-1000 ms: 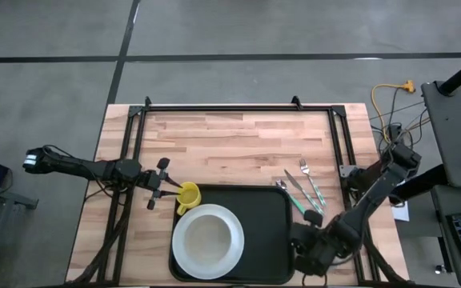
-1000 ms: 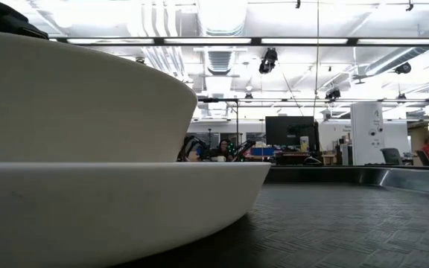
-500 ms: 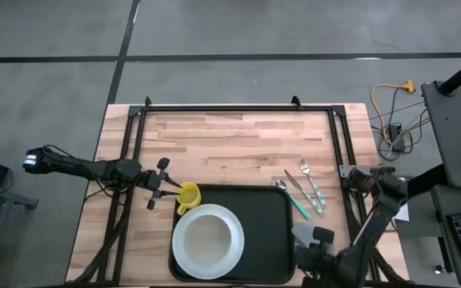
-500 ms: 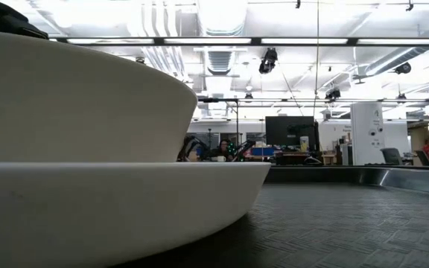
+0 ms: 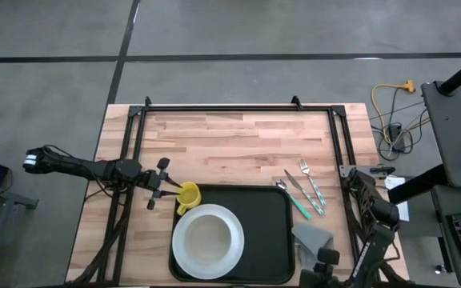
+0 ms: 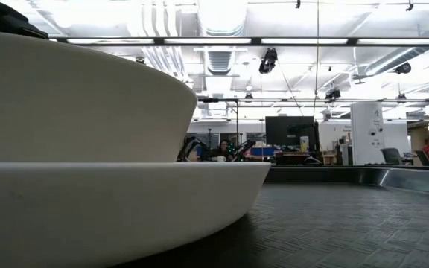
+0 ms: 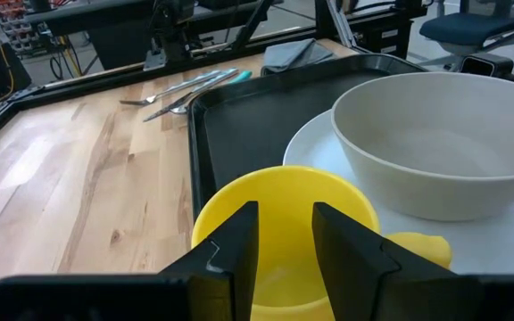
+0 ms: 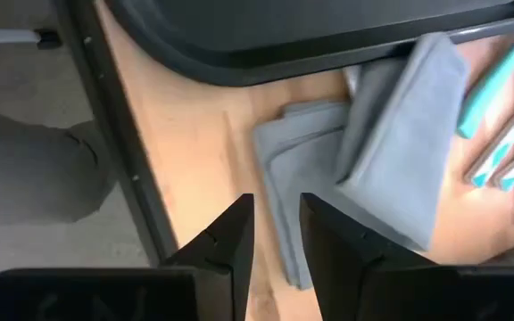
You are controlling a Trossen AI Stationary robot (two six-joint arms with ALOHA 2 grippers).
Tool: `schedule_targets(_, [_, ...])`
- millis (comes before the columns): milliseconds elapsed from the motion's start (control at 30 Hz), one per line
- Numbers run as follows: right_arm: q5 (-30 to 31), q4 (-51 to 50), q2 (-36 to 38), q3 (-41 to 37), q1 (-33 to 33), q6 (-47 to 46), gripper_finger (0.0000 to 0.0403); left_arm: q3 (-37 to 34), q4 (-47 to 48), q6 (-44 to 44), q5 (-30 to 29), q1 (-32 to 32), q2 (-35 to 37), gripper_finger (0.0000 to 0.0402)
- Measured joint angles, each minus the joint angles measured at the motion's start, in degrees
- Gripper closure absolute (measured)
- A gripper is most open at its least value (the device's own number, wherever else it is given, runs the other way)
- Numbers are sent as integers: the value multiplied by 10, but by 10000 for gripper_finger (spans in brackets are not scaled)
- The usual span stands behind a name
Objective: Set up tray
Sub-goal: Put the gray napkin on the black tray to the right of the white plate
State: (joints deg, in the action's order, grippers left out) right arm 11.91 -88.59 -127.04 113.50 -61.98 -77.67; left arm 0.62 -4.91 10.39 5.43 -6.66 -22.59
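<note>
The large flat black rectangular tray (image 5: 266, 232) with rounded corners and a low rim lies at the wooden desk's (image 5: 238, 148) near edge, long axis left to right. The right hand (image 8: 270, 236) hovers, fingers slightly apart, above a grey folded napkin (image 5: 312, 238). The left hand (image 7: 284, 245) is partly open at the rim of a yellow cup (image 5: 187, 196).

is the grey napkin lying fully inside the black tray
No, in the high view the grey napkin lies mostly on the wood beside the tray, overlapping only the tray's right rim.
</note>
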Motion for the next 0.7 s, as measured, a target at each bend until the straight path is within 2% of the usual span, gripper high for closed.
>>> schedule_targets(167, [-1, 5, -19, 16, -3, 6, 325, 0, 0, 0, 0, 0, 0, 307])
schedule_targets(367, [-29, 6, -25, 6, -3, 4, 331, 0, 0, 0, 0, 0, 0, 307])
schedule_targets(700, [-30, -15, -25, -14, -3, 15, 327, 0, 0, 0, 0, 0, 0, 307])
